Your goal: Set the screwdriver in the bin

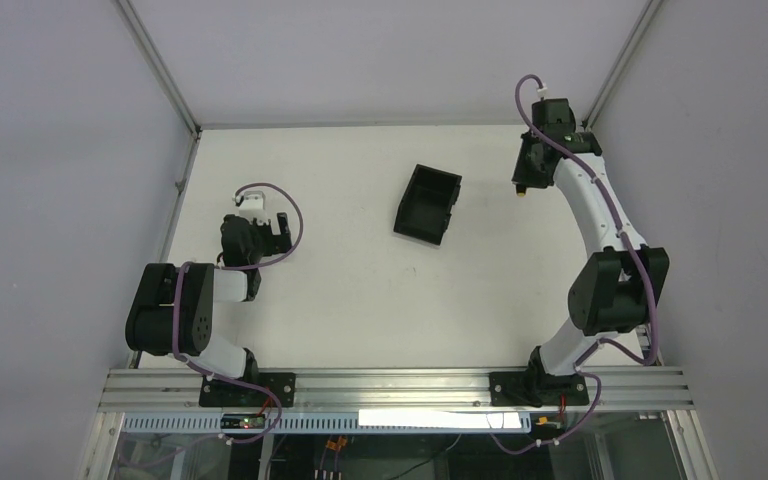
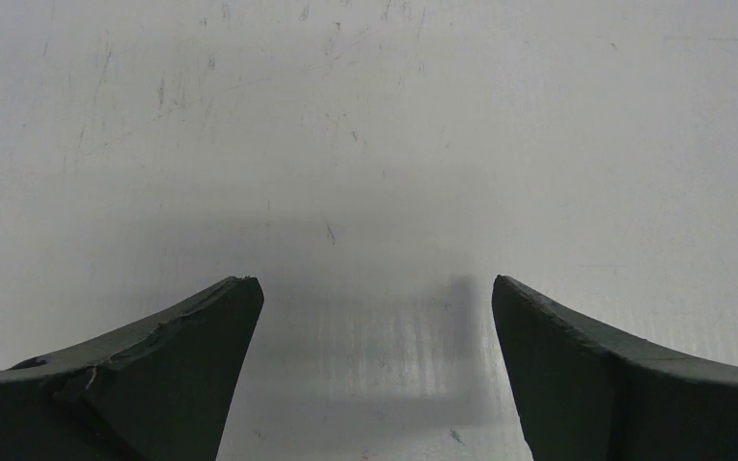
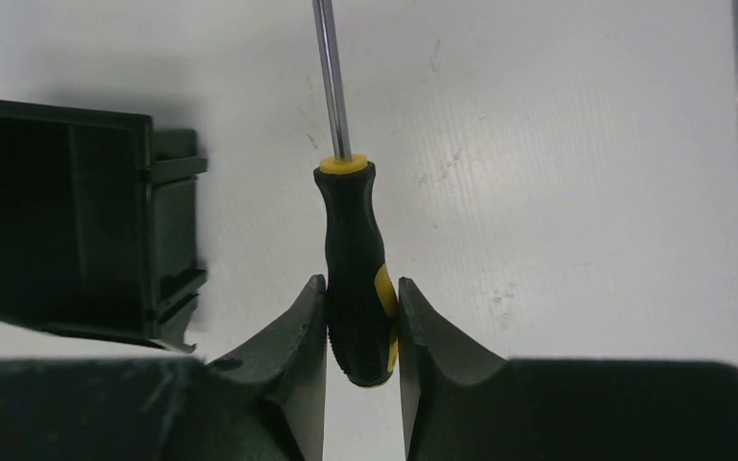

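Right gripper (image 3: 362, 288) clenched on screwdriver (image 3: 354, 250), 2 fingers pinching black-and-yellow handle near its butt; shaft points to 12 o'clock in wrist view, over white table (image 1: 340, 300). Bin (image 3: 149, 221) sits apart at 9 o'clock of tool. Left gripper (image 2: 374, 280) released, fingers spread wide, tabletop between them.
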